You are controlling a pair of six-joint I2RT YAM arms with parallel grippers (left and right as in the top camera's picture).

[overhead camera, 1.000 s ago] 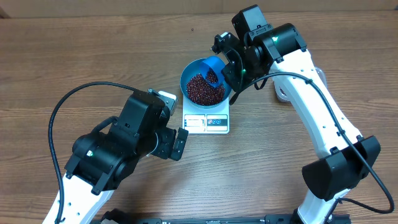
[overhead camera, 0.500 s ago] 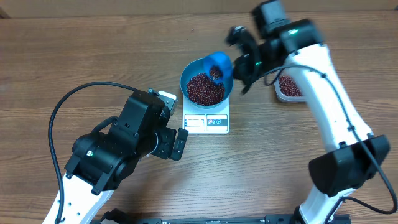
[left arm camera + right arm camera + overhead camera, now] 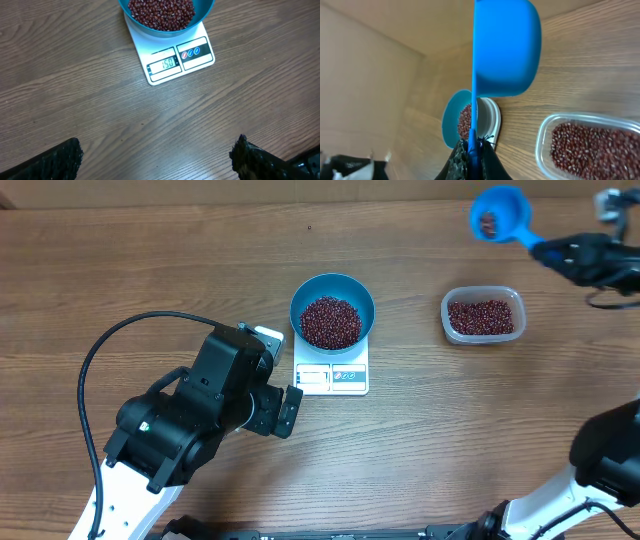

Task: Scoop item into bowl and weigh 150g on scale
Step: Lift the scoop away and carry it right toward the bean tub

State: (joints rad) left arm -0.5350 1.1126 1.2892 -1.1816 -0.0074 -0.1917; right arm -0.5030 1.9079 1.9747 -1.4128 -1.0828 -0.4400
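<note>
The beans (image 3: 331, 321) are dark red-brown, the bowl (image 3: 335, 284) teal-blue, the scale (image 3: 332, 386) white, the scoop (image 3: 505, 205) bright blue.

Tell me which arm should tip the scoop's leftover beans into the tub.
Right: the right gripper holds the scoop near the tub; the left gripper is open, empty, by the scale.

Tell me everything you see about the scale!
The scale is a small, flat, white, plastic-looking rectangle lying on the wooden table. Its front has a pale display reading 150 and small red and blue buttons. The bowl of beans sits on its back part. Nothing else touches it.
</note>
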